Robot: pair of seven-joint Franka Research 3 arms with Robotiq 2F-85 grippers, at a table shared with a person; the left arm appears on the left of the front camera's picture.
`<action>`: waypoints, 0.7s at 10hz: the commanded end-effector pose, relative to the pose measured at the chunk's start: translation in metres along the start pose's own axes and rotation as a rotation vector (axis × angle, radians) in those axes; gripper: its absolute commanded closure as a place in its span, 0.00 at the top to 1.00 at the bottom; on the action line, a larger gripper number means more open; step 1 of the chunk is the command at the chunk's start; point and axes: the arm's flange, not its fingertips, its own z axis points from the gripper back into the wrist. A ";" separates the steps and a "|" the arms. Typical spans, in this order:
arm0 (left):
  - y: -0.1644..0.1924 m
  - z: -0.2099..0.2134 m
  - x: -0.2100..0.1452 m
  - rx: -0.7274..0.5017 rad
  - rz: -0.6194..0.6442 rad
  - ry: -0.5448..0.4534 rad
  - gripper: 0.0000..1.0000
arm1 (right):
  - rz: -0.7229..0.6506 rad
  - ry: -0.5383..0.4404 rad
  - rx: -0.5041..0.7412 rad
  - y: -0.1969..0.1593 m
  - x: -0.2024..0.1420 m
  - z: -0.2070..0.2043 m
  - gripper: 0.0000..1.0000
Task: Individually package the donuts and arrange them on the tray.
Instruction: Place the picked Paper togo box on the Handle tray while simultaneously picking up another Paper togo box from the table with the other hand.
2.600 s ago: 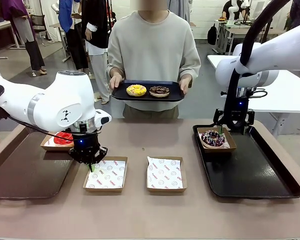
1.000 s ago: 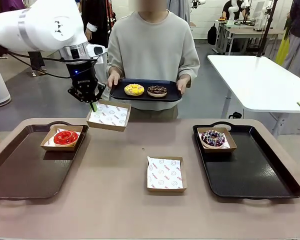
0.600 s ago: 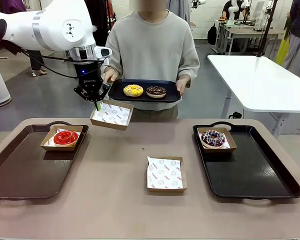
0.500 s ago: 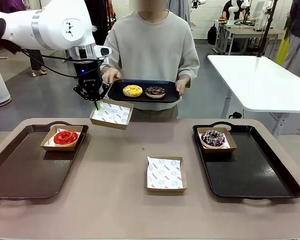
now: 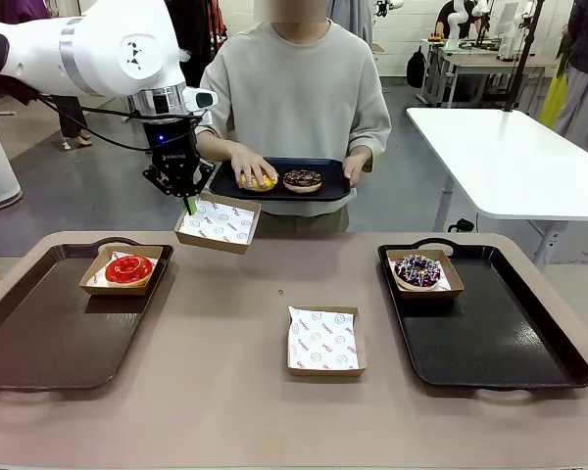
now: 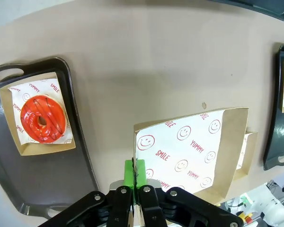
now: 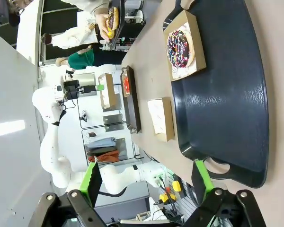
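My left gripper [image 5: 188, 204] is shut on the left edge of a paper-lined cardboard box [image 5: 219, 223] and holds it in the air just below the person's small black tray [image 5: 328, 186]. On that tray the person's hand covers the yellow donut [image 5: 258, 179], with the chocolate donut [image 5: 302, 180] beside it. The red donut [image 5: 128, 267] sits boxed on the left tray [image 5: 39, 343]. The sprinkled donut [image 5: 417, 270] sits boxed on the right tray [image 5: 500, 343]. In the left wrist view the gripper [image 6: 137, 177] pinches the box [image 6: 189, 151]. My right gripper [image 7: 146, 177] is open beside the right tray [image 7: 232, 109].
A second lined box [image 5: 323, 341] lies empty on the table's middle, near the front. A white table [image 5: 510, 157] stands behind at the right. People stand farther back at the left.
The left gripper lifted the box off the table up to the person's tray and now holds still. The person's hand moved from the tray's edge onto the yellow donut. The right arm left the front view.
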 end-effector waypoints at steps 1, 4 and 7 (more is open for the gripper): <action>0.003 0.000 -0.007 -0.013 0.010 -0.003 0.00 | -0.009 0.002 -0.004 0.002 0.002 0.001 1.00; 0.003 0.000 -0.007 -0.013 0.010 -0.003 0.00 | -0.009 0.002 -0.004 0.002 0.002 0.001 1.00; 0.003 0.000 -0.007 -0.013 0.010 -0.003 0.00 | -0.009 0.002 -0.004 0.002 0.002 0.001 1.00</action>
